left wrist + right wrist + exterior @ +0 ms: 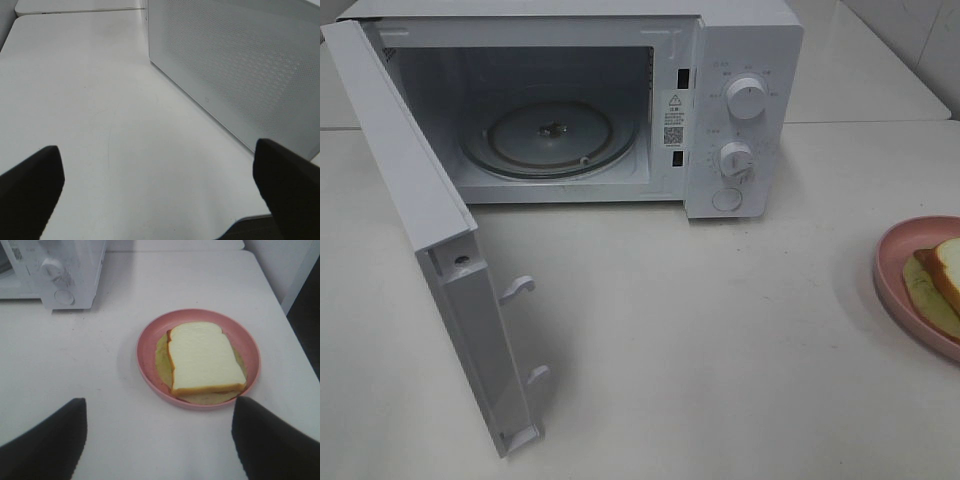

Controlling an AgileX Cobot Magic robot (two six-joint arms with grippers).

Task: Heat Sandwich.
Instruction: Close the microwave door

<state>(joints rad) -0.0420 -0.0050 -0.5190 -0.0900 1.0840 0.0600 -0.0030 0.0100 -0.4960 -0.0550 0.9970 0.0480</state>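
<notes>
The sandwich (202,357), white bread with a tan crust and pale green filling, lies on a round pink plate (150,335). In the exterior high view the sandwich (942,280) and plate (892,262) show at the right edge, cut off by the frame. My right gripper (159,440) is open and hangs short of the plate, holding nothing. The left gripper (157,192) is open over bare table, beside the microwave's door (240,65). Neither gripper shows in the exterior high view.
A white microwave (740,110) stands at the back with its door (430,240) swung wide open to the left. Its glass turntable (550,140) is bare. The white table (700,340) runs between the microwave and the plate.
</notes>
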